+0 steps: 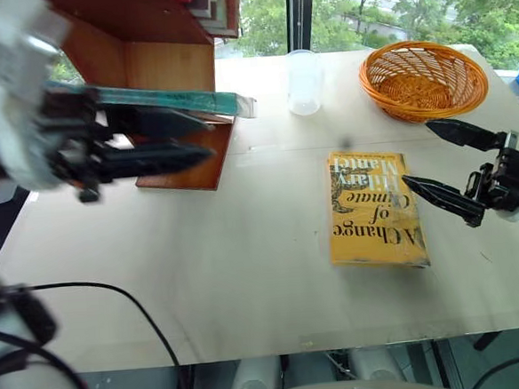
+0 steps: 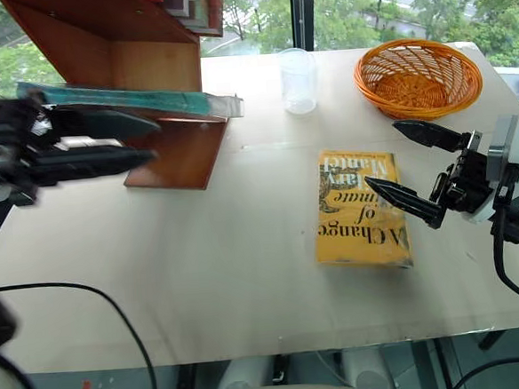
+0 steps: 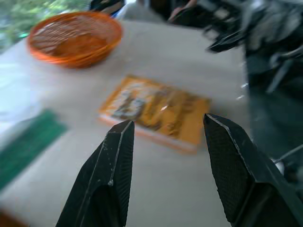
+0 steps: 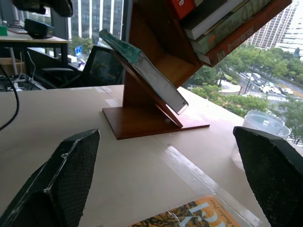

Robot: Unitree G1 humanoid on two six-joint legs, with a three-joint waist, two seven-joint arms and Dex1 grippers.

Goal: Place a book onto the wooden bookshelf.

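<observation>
Book point(image 4: 142, 71), the thin teal-green one in clear wrap, lies on the slanted middle board of the wooden bookshelf point(image 1: 156, 55) in the upper left of the head view, one end jutting past the shelf's right edge toward the table centre. In the right wrist view it rests tilted along that board, below a row of other books point(image 4: 222, 23) in the shelf's upper part.

Judging from this, the placing step looks done and the release is in hand. The left gripper point(image 1: 198, 136) hovers at the left edge of the frame just in front of the shelf, fingers narrowly parted and empty, pointing toward the middle of the frame. The next move probably calls for drawing that arm clear without nudging the book's overhanging end.

The table point(image 1: 247, 275) is pale and broad. At its centre right lies a yellow book point(image 1: 374, 208) with black lettering, flat and untouched. The right gripper point(image 1: 443, 164) hangs just beside it at the right edge, fingers spread wide, holding nothing.

An orange woven basket point(image 1: 423, 79) sits at the upper right; nothing shows inside it. A clear plastic cup point(image 1: 304, 82) stands at upper centre, seemingly empty too.
</observation>
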